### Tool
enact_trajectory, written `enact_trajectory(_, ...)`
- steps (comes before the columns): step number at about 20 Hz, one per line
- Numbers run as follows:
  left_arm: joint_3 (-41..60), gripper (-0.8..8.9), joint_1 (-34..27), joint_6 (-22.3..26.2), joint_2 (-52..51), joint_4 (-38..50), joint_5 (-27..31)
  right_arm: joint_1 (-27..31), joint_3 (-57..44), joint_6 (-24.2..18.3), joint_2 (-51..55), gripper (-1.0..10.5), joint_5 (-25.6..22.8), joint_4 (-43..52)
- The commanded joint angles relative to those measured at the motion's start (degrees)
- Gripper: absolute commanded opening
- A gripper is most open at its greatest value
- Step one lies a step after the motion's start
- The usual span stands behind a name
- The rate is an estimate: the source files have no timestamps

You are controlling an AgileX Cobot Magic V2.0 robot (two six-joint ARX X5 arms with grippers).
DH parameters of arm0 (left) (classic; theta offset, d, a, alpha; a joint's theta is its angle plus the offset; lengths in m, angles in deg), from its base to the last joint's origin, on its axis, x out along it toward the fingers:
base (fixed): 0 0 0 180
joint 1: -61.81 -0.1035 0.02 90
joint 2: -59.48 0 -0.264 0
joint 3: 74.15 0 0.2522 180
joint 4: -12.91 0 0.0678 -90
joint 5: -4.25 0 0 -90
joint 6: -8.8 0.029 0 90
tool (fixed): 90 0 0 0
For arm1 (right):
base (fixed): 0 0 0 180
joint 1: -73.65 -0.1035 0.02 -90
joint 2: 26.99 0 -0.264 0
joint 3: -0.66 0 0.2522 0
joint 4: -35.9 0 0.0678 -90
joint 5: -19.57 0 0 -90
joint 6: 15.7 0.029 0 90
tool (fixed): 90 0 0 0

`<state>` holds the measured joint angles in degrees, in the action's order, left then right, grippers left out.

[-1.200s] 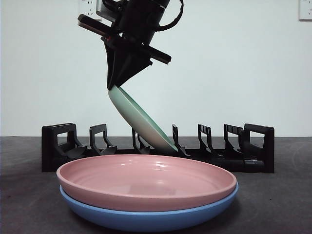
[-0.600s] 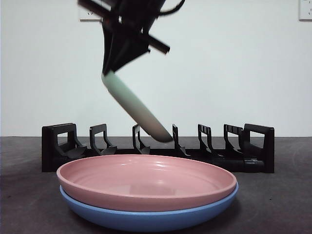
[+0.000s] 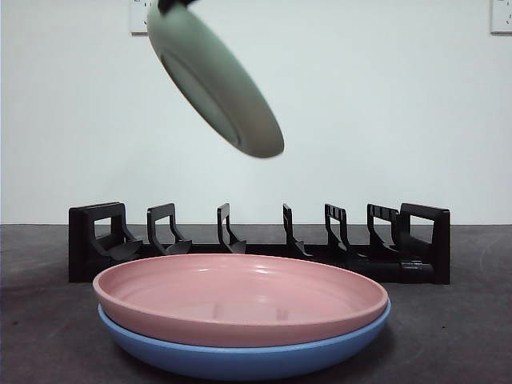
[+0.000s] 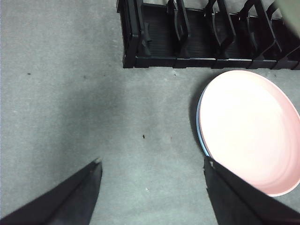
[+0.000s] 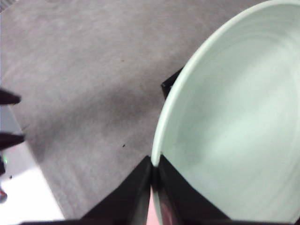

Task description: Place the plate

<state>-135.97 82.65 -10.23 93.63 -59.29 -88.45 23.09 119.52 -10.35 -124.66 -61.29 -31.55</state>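
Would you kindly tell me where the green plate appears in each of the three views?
Front: green plate hangs tilted, high above the rack.
Left wrist: only a sliver at the corner, past the rack.
Right wrist: fills the right half of the frame, rim pinched by the right end effector.
Shared landmark: the rack.

A pink plate sits nested in a blue plate at the near side of the dark grey table, the blue one showing only as a rim beneath it. Behind the stack, apart from it, a black dish rack stretches across the table with its upright dividers standing in a row. On the white wall behind are two wall sockets, one towards each top corner.
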Motion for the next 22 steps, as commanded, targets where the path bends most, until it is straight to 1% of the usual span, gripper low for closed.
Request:
enact_trajectory(1,-1.01,3.44,0.11,0.57,0.26,0.94,0.37,-2.4,1.25,-2.56,0.87,0.1,-2.86,-2.08)
enact_trajectory(2,-1.01,3.44,0.11,0.57,0.26,1.16,0.37,-3.54,0.26,-2.91,1.73,0.1,-4.63,-2.69)
enact_trajectory(4,-1.01,3.44,0.11,0.57,0.26,1.53,0.37,-5.55,-4.39,-3.08,4.15,0.1,-6.73,-1.01)
enact_trajectory(7,-1.01,3.44,0.11,0.57,0.26,2.08,0.37,-8.28,-15.72,-3.06,9.35,0.1,-7.56,5.81)
enact_trajectory(10,-1.01,3.44,0.11,0.35,0.26,3.02,0.37,-12.57,-25.94,-3.04,13.92,0.1,-11.54,10.69)
enact_trajectory(13,-1.01,3.44,0.11,0.33,0.26,3.23,0.37,-17.03,-32.92,-3.04,15.52,0.1,-14.27,11.8)
enact_trajectory(17,-1.01,3.44,0.11,-0.09,0.26,3.21,0.37,-20.96,-39.69,-2.62,15.34,0.1,-14.27,13.94)
enact_trajectory(22,-1.01,3.44,0.11,-0.17,0.28,3.21,0.37,-22.08,-44.46,-2.14,15.3,0.1,-14.34,14.32)
